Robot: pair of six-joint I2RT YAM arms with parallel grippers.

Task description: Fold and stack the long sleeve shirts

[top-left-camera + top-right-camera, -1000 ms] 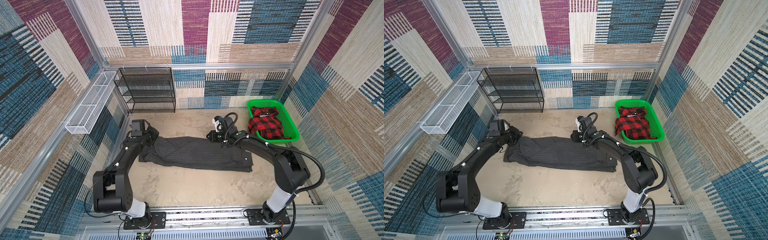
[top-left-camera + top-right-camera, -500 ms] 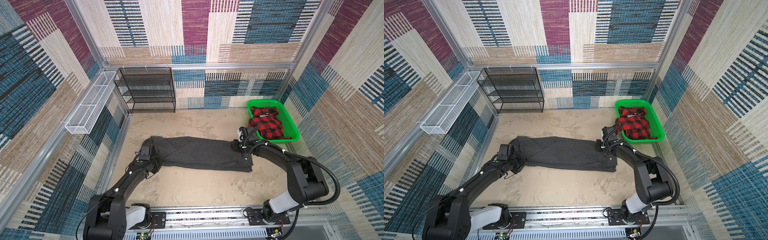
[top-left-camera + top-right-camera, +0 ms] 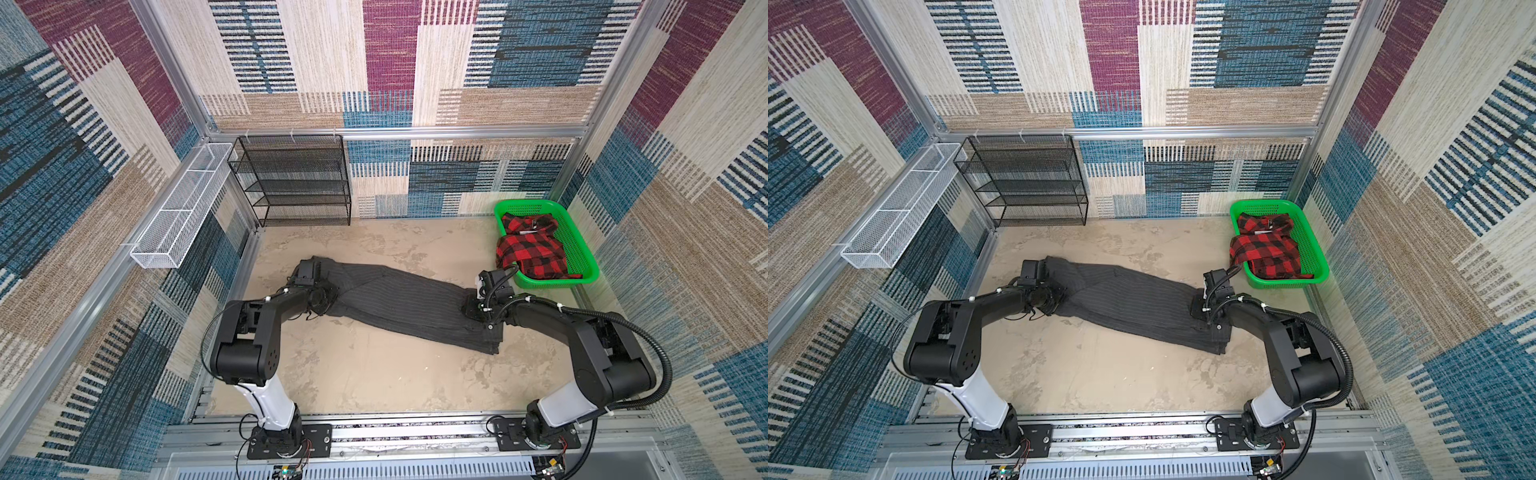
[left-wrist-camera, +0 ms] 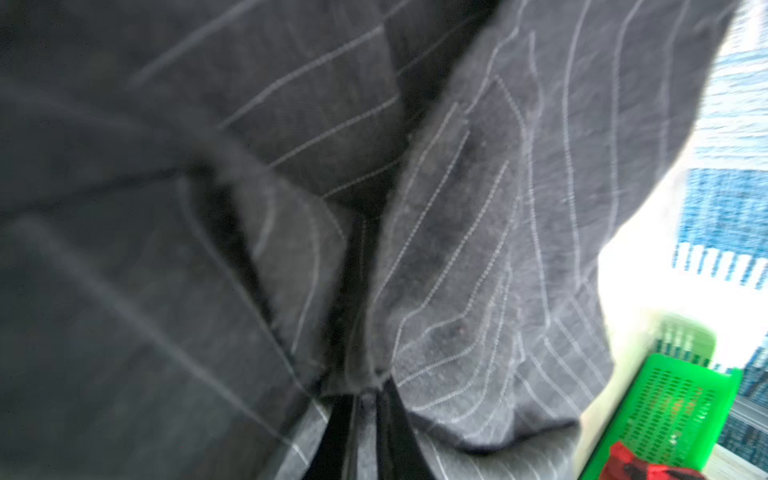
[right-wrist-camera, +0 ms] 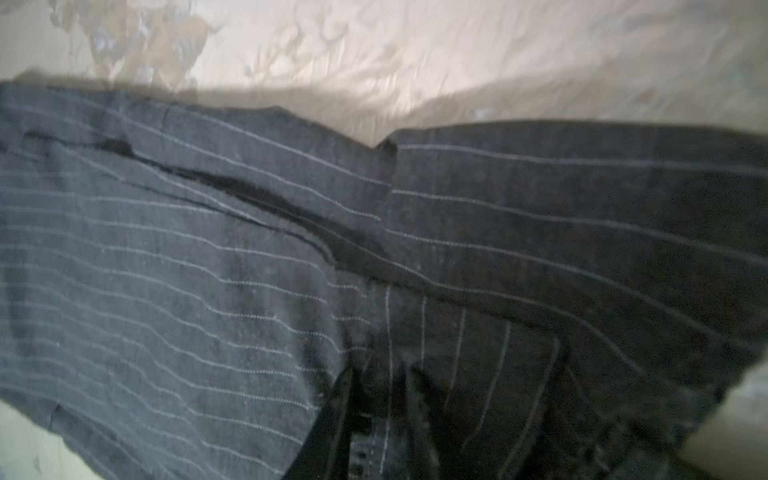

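Charcoal pinstriped shirt (image 3: 399,305) lies stretched across the tabletop (image 3: 374,374), soft, light and limp, likely to sag wherever unsupported. Left fingers (image 4: 336,440) pinch its left end, right fingers (image 5: 332,428) only press on its right end; hems and corners grip best. Red check shirt (image 3: 532,253) sits in the green basket (image 3: 579,249), far right.

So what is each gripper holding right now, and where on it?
Both are on the grey pinstripe shirt: left gripper pinches a bunched fold at the end away from the green basket, right gripper only presses on the end beside it.
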